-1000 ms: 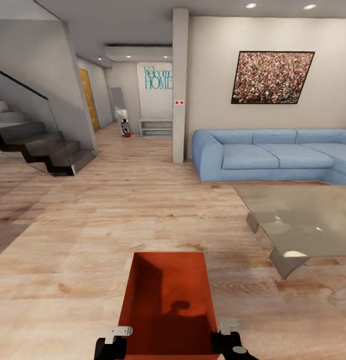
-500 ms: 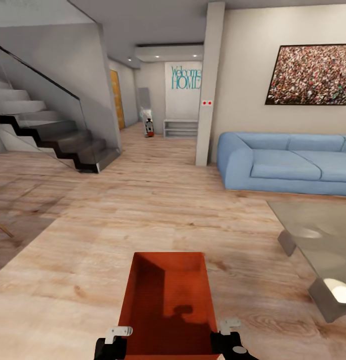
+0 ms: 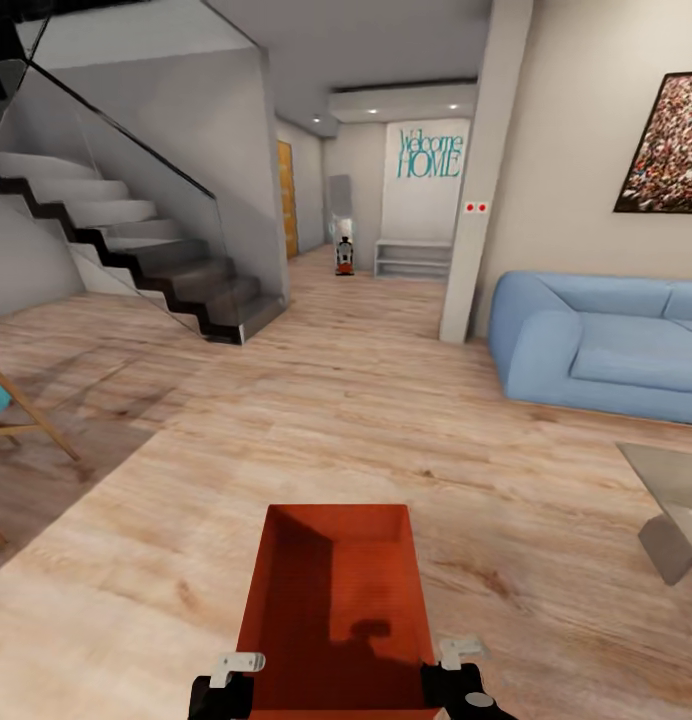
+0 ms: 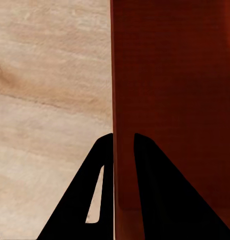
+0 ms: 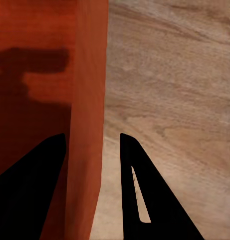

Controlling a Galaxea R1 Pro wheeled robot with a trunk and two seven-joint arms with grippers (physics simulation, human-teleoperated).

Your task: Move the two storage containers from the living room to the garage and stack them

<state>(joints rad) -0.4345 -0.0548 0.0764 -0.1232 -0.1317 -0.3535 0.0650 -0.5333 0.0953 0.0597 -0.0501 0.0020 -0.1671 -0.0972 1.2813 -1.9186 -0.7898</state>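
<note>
While crossing wood floor [image 3: 286, 400] left of the sofa [image 3: 606, 345], carrying one bin [image 3: 336, 600] (left gripper [image 4: 123, 145] and right gripper [image 5: 92, 142] each pinching a wall) for steadiness.

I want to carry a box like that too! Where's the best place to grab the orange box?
Grab the storage container by its thin upright side walls, one on each side, coming down over the open top. The left gripper and right gripper each have jaws straddling a long wall near the end closest to the robot, one finger inside, one outside. The walls are plain, without handles.
</note>
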